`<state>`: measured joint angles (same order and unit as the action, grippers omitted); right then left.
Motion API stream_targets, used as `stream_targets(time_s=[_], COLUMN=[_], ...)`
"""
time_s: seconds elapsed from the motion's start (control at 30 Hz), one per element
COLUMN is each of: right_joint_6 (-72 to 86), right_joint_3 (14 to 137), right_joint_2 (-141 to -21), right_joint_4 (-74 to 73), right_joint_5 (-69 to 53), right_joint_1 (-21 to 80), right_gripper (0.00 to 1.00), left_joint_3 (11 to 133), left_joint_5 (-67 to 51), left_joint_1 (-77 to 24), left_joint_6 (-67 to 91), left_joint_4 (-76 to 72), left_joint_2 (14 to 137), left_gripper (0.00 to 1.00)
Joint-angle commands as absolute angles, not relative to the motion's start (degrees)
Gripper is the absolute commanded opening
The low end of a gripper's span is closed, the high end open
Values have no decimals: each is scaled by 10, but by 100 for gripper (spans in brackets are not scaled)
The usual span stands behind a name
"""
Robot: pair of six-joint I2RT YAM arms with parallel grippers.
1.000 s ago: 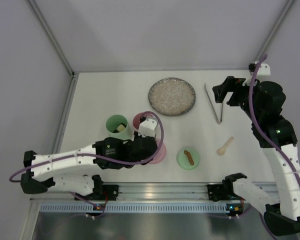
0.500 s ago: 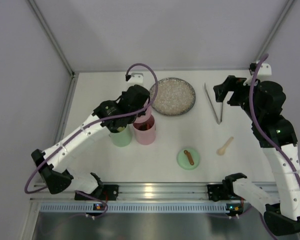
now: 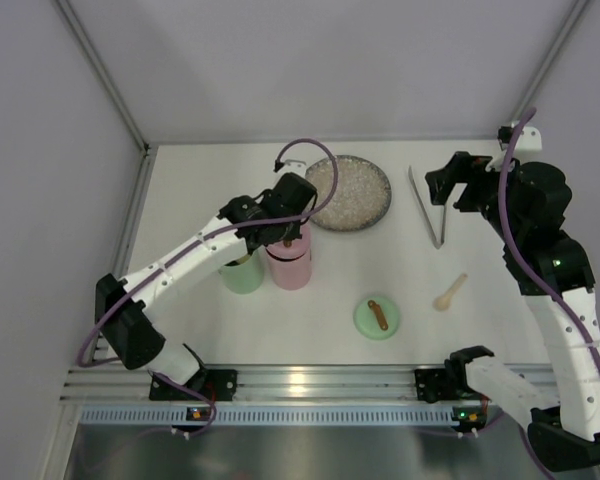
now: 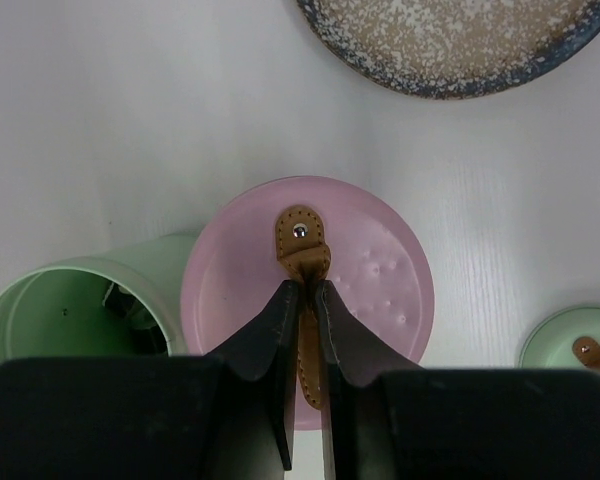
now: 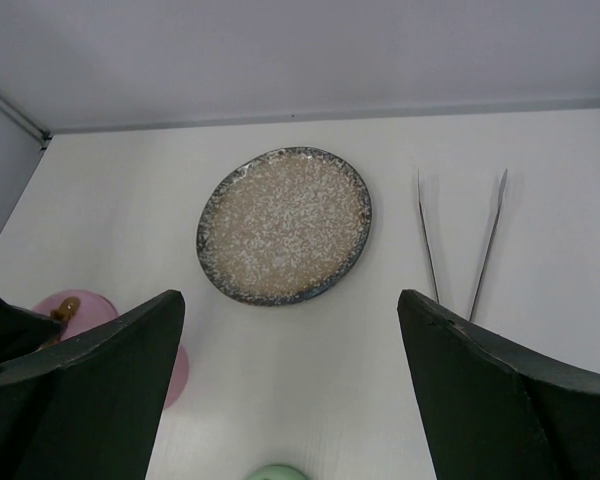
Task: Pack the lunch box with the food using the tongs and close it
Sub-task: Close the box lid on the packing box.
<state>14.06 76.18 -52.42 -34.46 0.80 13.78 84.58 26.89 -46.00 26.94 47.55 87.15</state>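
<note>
One each: plate [image 3: 345,192], tongs [image 3: 428,208], spoon [image 3: 449,292], pink lid [image 4: 370,290], green lid [image 3: 364,318]; seemingly two tubs [image 3: 242,275] [image 3: 290,270].

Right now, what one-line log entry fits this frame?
left gripper shut on tan tab of pink lid | right gripper open, apart from tongs | tongs flat on table | green container uncovered

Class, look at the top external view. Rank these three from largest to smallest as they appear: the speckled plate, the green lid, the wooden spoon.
1. speckled plate
2. green lid
3. wooden spoon: roughly as long as the lid is wide, but far slimmer
</note>
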Motion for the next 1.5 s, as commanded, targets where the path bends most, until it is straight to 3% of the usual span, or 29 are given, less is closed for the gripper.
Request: stream_targets(time_s=[0.0,1.47], right_joint_6=[134,130], right_joint_3=[768,770], right_joint_2=[-526,-526], right_joint_4=[-336,-336], right_joint_5=[-12,-32], right_joint_1=[147,147], right_gripper=[89,89], left_joint_3=[824,711], left_joint_5=[254,260], left_joint_1=[-458,-457], left_joint_6=[277,316], left_joint_4=[438,368], left_joint_2=[860,786], left_gripper=[0,0])
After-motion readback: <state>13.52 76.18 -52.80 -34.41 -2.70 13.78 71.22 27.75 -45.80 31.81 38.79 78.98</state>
